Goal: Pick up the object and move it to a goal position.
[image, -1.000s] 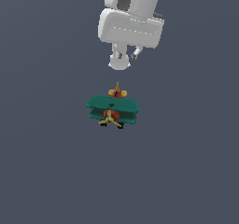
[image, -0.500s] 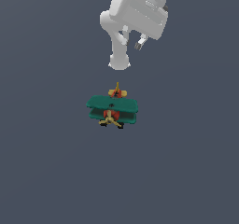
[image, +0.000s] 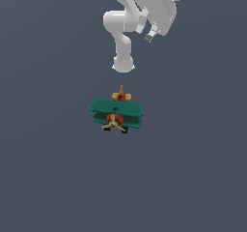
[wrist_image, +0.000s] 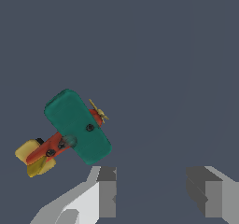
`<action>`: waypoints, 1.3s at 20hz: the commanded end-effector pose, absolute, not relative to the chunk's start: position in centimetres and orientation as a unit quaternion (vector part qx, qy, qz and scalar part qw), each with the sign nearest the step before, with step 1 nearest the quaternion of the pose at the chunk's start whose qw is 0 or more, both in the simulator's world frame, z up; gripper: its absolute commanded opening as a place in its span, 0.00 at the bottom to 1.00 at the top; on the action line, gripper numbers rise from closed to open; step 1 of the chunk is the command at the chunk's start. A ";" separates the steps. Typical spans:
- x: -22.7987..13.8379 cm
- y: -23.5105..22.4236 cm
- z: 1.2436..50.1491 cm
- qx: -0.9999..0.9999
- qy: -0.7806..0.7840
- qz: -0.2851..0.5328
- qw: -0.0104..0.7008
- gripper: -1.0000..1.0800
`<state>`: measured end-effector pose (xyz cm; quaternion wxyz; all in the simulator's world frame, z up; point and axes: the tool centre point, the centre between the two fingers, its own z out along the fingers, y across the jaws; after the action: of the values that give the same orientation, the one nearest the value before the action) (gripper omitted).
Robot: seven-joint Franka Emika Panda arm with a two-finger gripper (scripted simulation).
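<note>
The toy biplane (image: 116, 113) rests on the dark grey floor in the middle of the exterior view, with teal-green wings, red body, yellow propeller toward the camera and yellow tail behind. In the wrist view the biplane (wrist_image: 74, 127) is seen from above, beside and apart from the fingers. My gripper (image: 150, 35) hangs high above the plane, toward the exterior view's right. In the wrist view the gripper (wrist_image: 151, 192) is open, its fingers (wrist_image: 107, 192) wide apart with nothing between them.
The white arm's base stands just behind the plane's tail. The flat dark grey floor (image: 48, 178) surrounds the plane on all sides.
The wrist has swung up and toward the exterior view's right, turning the gripper away from above the plane. The plane has not moved.
</note>
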<state>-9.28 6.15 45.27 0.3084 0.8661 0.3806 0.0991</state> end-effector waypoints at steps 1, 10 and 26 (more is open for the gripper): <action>-9.5 6.7 45.9 0.847 0.402 0.096 0.334 0.62; -10.1 8.9 47.5 0.771 0.472 0.073 0.422 0.62; -10.9 13.1 47.8 0.601 0.569 -0.017 0.560 0.62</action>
<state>-10.87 12.73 47.86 0.5482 0.6196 0.5617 -0.0060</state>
